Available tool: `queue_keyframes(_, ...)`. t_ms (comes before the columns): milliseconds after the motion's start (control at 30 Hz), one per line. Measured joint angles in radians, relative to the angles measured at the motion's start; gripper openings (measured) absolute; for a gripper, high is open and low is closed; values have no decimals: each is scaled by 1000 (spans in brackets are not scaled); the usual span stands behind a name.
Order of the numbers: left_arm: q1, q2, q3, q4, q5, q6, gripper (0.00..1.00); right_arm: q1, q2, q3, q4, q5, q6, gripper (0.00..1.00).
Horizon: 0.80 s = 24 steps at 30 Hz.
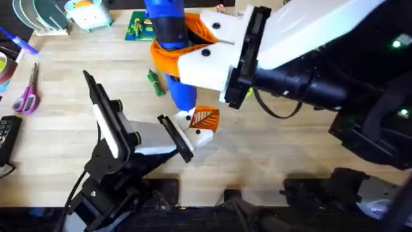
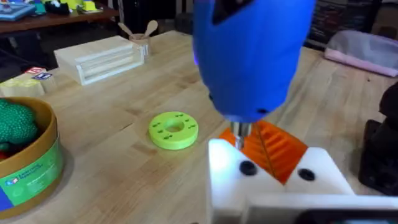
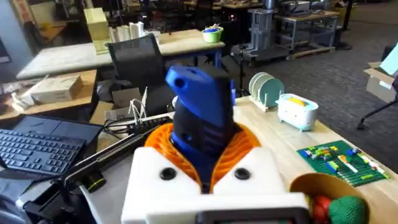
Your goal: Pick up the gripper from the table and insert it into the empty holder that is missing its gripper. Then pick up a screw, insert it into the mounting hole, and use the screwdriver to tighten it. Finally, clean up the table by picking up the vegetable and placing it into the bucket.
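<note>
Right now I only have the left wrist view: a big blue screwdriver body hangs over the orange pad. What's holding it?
Observer: The right gripper is shut on the screwdriver, with an orange pad on each side of its body.
Operator: Has the vegetable been put away?
Observer: No. The vegetable lies on the table, just left of the screwdriver's lower body in the overhead view, not in the bucket.
Operator: Anything loose out toward the left side?
Observer: Purple-handled scissors lie near the table's left edge, well apart from the screwdriver.
</note>
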Motion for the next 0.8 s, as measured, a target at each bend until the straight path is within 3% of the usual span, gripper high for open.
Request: queue_keyframes(800, 0, 0, 0, 0, 0, 0, 10, 0, 25, 0, 5, 0, 30, 36)
